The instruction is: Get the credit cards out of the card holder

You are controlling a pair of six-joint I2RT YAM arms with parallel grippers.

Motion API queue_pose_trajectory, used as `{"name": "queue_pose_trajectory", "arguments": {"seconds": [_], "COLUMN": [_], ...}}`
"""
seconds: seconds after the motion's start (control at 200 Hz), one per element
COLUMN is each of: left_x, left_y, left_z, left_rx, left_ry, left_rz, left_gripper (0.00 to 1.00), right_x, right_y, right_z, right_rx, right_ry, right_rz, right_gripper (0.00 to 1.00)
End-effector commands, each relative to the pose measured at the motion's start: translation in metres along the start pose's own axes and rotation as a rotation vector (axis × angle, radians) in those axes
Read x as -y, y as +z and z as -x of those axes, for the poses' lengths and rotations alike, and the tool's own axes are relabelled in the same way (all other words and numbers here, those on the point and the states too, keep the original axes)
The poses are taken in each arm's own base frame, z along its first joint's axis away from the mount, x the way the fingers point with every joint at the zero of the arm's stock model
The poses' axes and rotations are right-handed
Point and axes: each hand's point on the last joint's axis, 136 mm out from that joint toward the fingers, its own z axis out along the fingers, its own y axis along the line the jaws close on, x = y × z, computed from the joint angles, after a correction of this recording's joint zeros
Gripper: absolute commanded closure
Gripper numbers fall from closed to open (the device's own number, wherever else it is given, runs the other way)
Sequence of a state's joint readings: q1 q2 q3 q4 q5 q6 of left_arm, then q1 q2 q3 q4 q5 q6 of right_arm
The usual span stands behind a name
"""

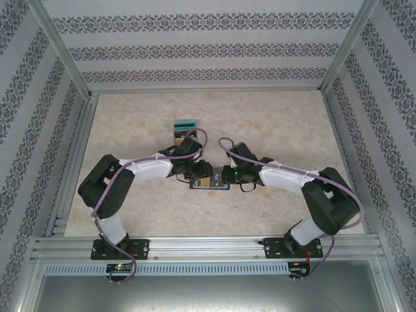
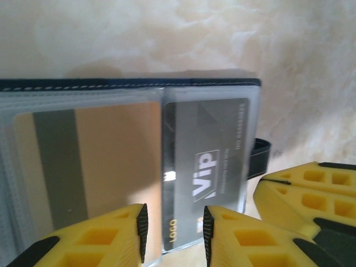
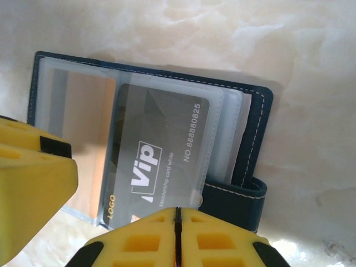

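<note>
As the right gripper (image 3: 177,222) sat clenched at the edge of the VIP card (image 3: 161,150), the left gripper (image 2: 173,225) gaped; the unpinned card holder (image 3: 253,139) could lift too.

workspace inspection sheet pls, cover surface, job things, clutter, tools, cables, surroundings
surface: beige marbled table top, no spills seen
job's things: card holder lies open between the two arms; grey VIP card and tan card both inside its clear sleeves
clutter: row of teal, dark and tan cards, behind the left arm's wrist
tools: left tool jaws apart at the sleeve's near edge; right tool shut at the VIP card's sleeve edge, cannot tell if it pinches it
cables: purple cable looped along each arm, off the card holder
surroundings: patterned walls, aluminium frame
</note>
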State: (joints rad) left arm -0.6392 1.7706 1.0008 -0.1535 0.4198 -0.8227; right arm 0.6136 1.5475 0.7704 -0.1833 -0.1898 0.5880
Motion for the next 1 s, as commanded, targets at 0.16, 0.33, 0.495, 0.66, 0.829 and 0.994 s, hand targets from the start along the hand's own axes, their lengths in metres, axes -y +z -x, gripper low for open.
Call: {"name": "queue_pose_trajectory", "arguments": {"seconds": [0.16, 0.33, 0.495, 0.66, 0.829, 0.994], "left_x": [-0.031, -0.014, -0.007, -0.007, -0.003, -0.011], "left_y": [0.004, 0.001, 0.002, 0.003, 0.009, 0.014], "left_z": [-0.010, -0.004, -0.003, -0.003, -0.005, -0.008], "left_rx": [-0.038, -0.028, -0.030, -0.030, -0.051, -0.066], "left_ry": [-0.054, -0.038, -0.039, -0.042, -0.046, -0.065], "left_rz": [0.105, 0.037, 0.000, -0.002, -0.027, -0.003], "left_gripper": [0.66, 0.66, 0.66, 0.67, 0.73, 0.77], "right_x": [0.006, 0.008, 0.004, 0.005, 0.004, 0.004], "right_y": [0.018, 0.023, 0.024, 0.023, 0.024, 0.023], "right_z": [-0.015, -0.020, -0.020, -0.020, -0.020, -0.020], "right_rx": [-0.085, -0.107, -0.111, -0.110, -0.113, -0.111], "right_ry": [-0.021, -0.025, -0.032, -0.032, -0.033, -0.032], "right_rz": [-0.033, -0.042, -0.031, -0.041, -0.038, -0.037], "right_gripper": [0.92, 0.92, 0.92, 0.93, 0.92, 0.92]}}
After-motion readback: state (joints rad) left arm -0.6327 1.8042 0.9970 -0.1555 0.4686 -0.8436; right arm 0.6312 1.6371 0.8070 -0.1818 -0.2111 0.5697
